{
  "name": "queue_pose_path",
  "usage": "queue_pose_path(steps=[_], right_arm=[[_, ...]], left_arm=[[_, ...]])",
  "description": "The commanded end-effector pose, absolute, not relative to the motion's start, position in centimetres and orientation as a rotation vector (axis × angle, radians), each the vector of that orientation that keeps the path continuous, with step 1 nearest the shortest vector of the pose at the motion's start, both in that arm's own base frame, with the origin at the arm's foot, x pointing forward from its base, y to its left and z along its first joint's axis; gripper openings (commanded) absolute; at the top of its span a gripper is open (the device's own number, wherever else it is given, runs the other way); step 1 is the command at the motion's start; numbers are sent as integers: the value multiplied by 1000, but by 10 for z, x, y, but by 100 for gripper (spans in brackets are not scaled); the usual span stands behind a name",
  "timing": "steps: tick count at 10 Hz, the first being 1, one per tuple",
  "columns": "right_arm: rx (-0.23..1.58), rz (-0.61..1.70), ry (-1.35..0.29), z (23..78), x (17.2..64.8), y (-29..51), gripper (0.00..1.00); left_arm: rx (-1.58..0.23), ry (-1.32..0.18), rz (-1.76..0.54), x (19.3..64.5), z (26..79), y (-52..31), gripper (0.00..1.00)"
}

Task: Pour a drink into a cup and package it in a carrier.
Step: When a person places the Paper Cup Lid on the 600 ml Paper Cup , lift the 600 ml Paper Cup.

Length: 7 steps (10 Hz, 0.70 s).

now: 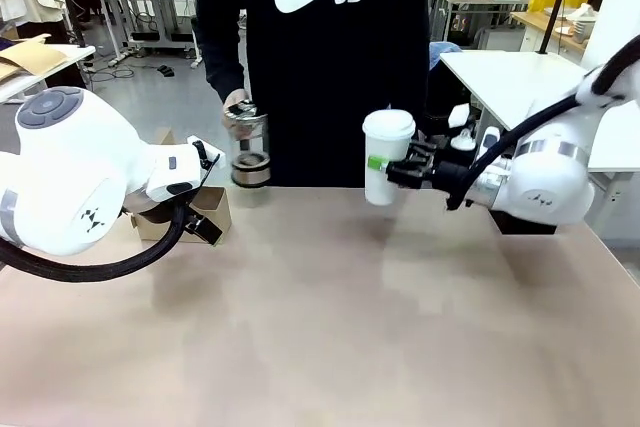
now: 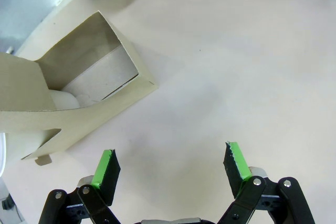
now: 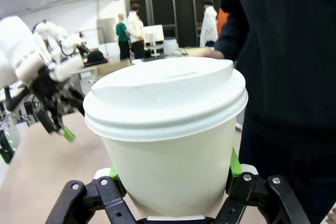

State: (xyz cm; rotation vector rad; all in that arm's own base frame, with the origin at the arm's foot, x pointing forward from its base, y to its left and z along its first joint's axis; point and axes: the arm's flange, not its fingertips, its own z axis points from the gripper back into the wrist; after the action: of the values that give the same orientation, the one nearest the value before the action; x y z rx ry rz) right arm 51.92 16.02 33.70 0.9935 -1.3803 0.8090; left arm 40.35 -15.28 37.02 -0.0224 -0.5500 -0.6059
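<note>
Holding the cup (image 1: 388, 147) clenched in my right gripper (image 3: 173, 182), aloft at one o'clock over the table (image 1: 320, 337); the carrier (image 1: 216, 211) sits at eleven o'clock beside my spread-open left gripper (image 2: 170, 163). Squeezing harder or tilting in transit could, I judge, spill it

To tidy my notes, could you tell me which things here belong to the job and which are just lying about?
Job: lidded cup in the right gripper; glass pot in the person's hand; carrier near the open left gripper.
Lying about: dark box behind the right arm; side table.
</note>
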Motion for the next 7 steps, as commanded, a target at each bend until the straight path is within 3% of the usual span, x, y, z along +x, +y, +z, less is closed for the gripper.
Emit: queue_pose_path(steps=[1, 5, 7], right_arm=[[1015, 815, -1350, 397, 498, 151, 81], [1064, 839, -1246, 517, 448, 123, 81], [1014, 852, -1247, 548, 431, 114, 81]], left_arm=[[-25, -550, -604, 403, 370, -152, 100], [-25, -550, -604, 403, 370, -152, 100], [-25, -550, -604, 403, 370, -152, 100]])
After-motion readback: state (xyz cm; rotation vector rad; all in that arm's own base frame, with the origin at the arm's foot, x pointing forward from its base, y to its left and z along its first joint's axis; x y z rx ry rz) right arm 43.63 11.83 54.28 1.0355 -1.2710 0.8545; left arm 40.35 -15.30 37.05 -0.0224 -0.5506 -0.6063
